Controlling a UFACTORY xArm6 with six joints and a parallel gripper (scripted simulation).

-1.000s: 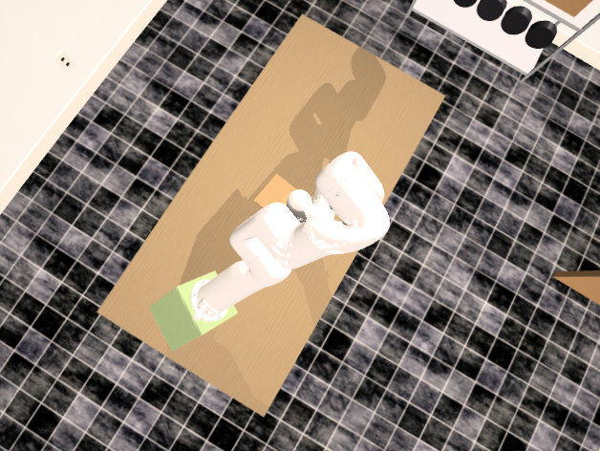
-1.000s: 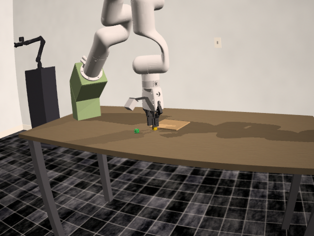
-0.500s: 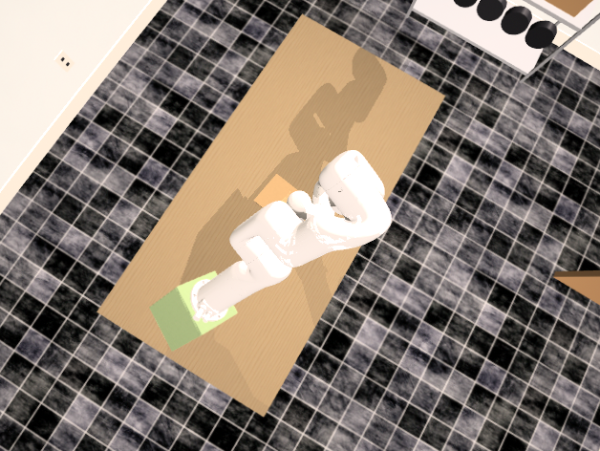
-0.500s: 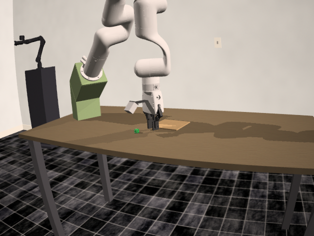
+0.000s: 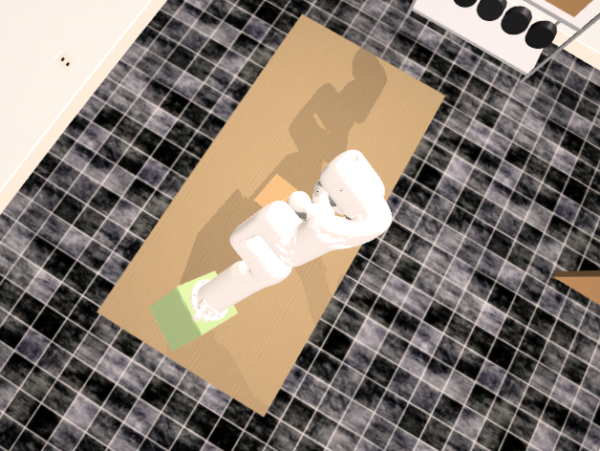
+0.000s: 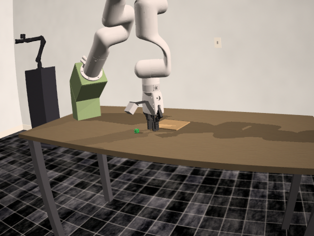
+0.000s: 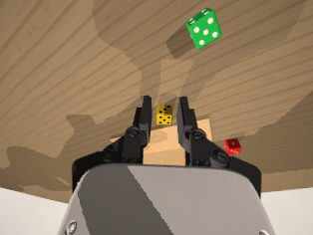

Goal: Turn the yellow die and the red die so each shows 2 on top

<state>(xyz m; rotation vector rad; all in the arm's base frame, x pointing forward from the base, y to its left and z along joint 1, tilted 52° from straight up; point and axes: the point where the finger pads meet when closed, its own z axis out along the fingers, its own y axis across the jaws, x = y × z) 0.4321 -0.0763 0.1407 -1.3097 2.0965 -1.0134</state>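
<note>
The pincer [image 7: 164,102] points straight down, with its tips low, just above the table [image 6: 177,152]. Its two black fingers are partly open. The yellow die [image 7: 164,115] sits in the gap between the tips, and a thin bit of space shows on each side of it, so it is not squeezed. In the wrist view the yellow die seems to lie on the bare wood just past the edge of the mat [image 7: 158,147], but the fingers cover most of that edge, so this is hard to be sure of. Its black dots show plainly there. From the side, the pincer [image 6: 153,128] hides the yellow die fully. The red die [image 7: 232,146] is small, close to the mat's corner, and it looks to be on the wood; its dots are too tiny to read. It cannot be found in the side view. The green die [image 6: 136,130] lies on the table a little to the left of the pincer, apart from the mat [image 6: 175,124]. From above, the white arm [image 5: 310,227] covers the pincer and all three dice, and only one corner of the mat [image 5: 276,191] peeks out.
</note>
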